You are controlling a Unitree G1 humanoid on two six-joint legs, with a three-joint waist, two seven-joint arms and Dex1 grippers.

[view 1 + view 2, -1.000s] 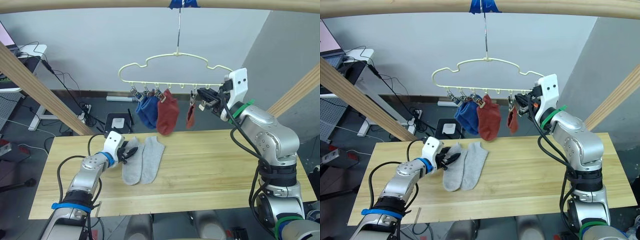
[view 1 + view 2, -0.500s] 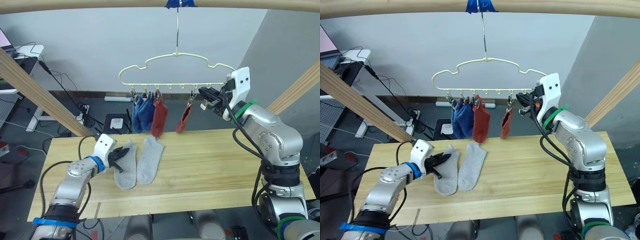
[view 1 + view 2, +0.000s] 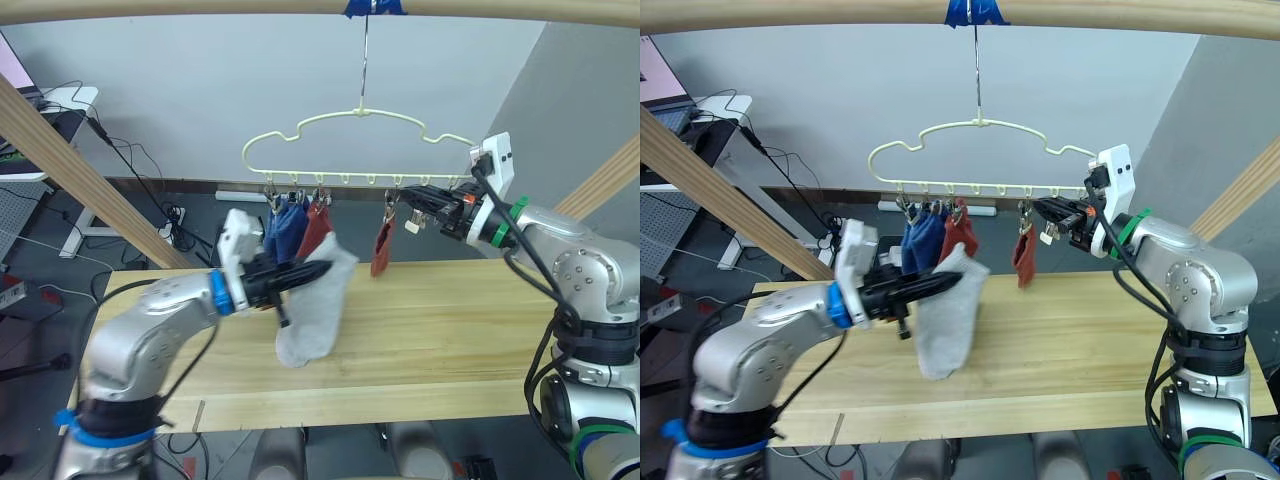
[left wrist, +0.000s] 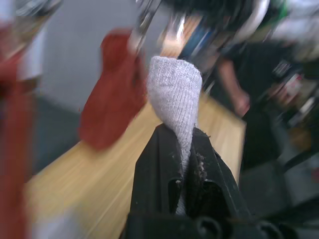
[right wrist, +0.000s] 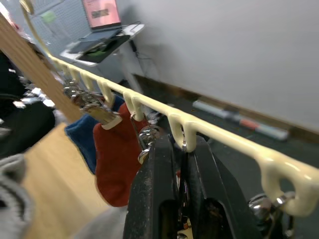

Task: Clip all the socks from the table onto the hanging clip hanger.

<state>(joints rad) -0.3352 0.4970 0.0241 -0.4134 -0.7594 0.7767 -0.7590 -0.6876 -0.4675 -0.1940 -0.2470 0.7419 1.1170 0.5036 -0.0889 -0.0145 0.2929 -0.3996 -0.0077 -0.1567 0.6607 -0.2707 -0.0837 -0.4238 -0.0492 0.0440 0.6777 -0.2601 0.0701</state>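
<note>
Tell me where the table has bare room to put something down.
The table is bare from the hanging grey sock across to its right edge. The left part is crowded by the left gripper lifting that sock. Above, the clip hanger carries blue and red socks.

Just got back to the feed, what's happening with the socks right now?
The left gripper is shut on a grey sock and holds it up off the table, just below the clip hanger. The right gripper is at the hanger's bar, closed on a clip there. Two blue socks and two red socks already hang from clips.
</note>
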